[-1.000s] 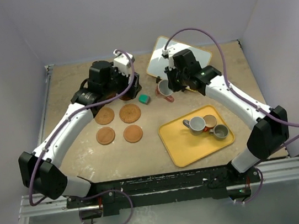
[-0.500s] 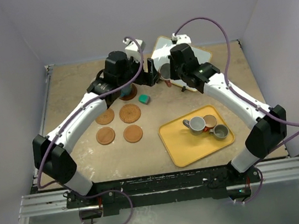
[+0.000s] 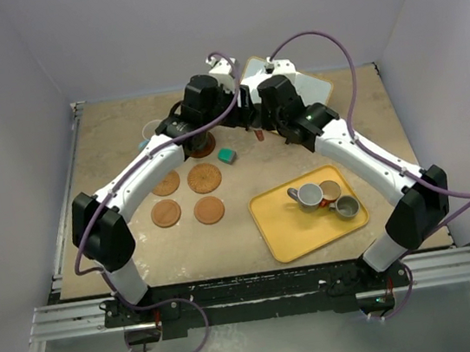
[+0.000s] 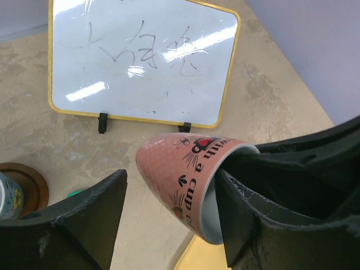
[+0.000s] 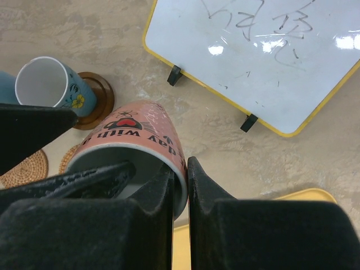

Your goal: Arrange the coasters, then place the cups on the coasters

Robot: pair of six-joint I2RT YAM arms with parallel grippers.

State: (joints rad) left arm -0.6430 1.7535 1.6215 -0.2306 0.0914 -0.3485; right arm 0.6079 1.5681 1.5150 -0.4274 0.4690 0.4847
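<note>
Tray (image 3: 279,240): held three cups (image 3: 311,193).
Pink cup (image 5: 140,135): was tilted, beyond the tray.
Right end effector (image 5: 179,174): clenched its rim.
Left end effector (image 4: 171,185): released, straddled it.

White link shells on left arm (image 3: 140,176) and right arm (image 3: 363,154), with black joint housings and chunky black elbow blocks. A purple cable (image 3: 311,32) loops off each wrist and down each arm. Black base rail (image 3: 252,294) on silver frame (image 3: 63,323). The fingers (image 4: 73,219) are matte black wedges with scuffed edges.
</note>
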